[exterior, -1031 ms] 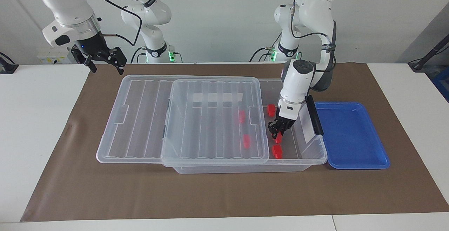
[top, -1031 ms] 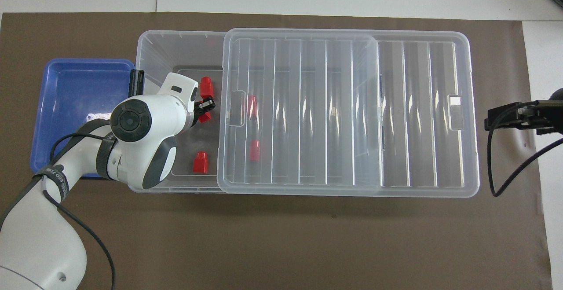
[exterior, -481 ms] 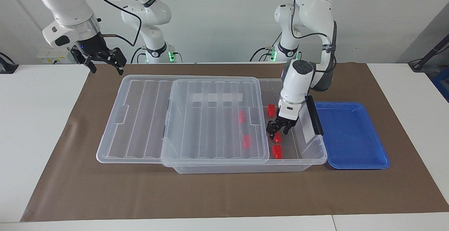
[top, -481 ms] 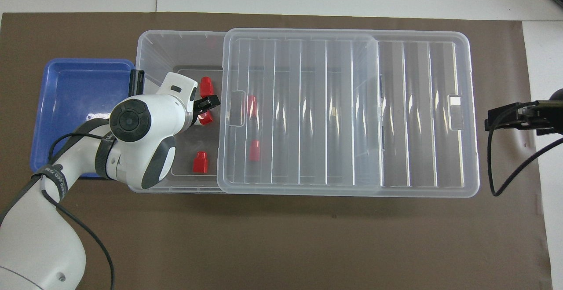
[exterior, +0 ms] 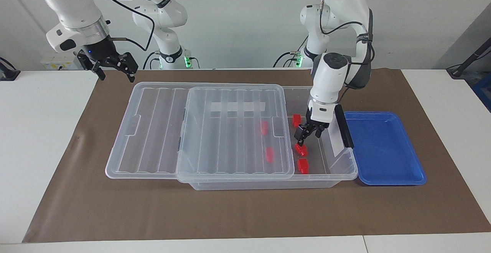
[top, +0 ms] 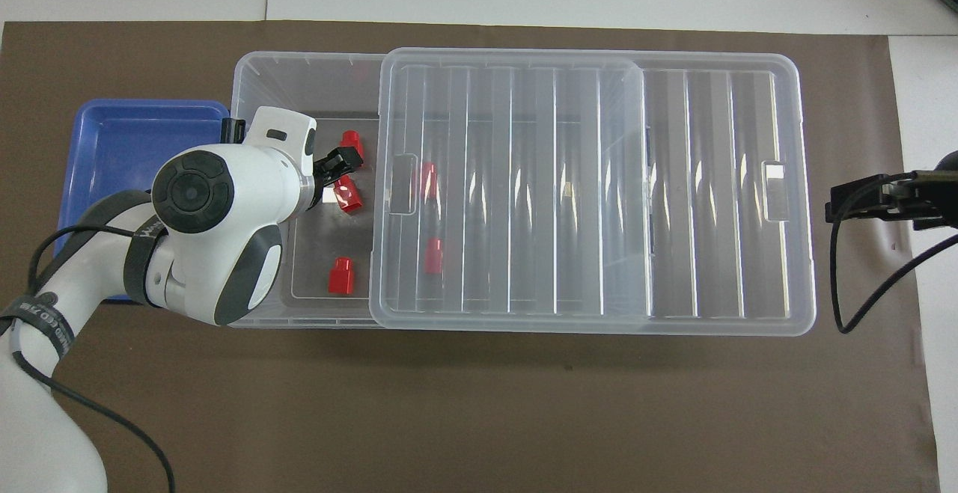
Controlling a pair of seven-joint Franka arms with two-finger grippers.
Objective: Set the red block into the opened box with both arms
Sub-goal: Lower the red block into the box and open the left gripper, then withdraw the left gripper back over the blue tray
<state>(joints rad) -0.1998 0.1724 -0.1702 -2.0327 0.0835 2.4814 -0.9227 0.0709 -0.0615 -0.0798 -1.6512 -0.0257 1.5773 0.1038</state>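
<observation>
The clear box (exterior: 347, 173) (top: 299, 74) is open at the left arm's end, its ribbed lid (exterior: 234, 130) (top: 599, 194) slid toward the right arm's end. Several red blocks lie inside. One red block (exterior: 302, 150) (top: 348, 196) rests on the box floor just under my left gripper (exterior: 308, 136) (top: 337, 170), which hangs open and apart from it. Two more red blocks (exterior: 296, 120) (exterior: 303, 166) lie in the uncovered part, and others show through the lid. My right gripper (exterior: 115, 66) (top: 872, 201) waits open over the mat beside the lid's end.
A shallow blue tray (exterior: 383, 149) (top: 127, 171) sits against the box at the left arm's end. The box's black handle bar (exterior: 344, 126) stands between the tray and the left gripper. A brown mat (exterior: 230, 207) covers the table.
The left gripper opened and let go of the red block, which now lies on the box floor. The gripper then rose a little above it. The right arm has not moved.
</observation>
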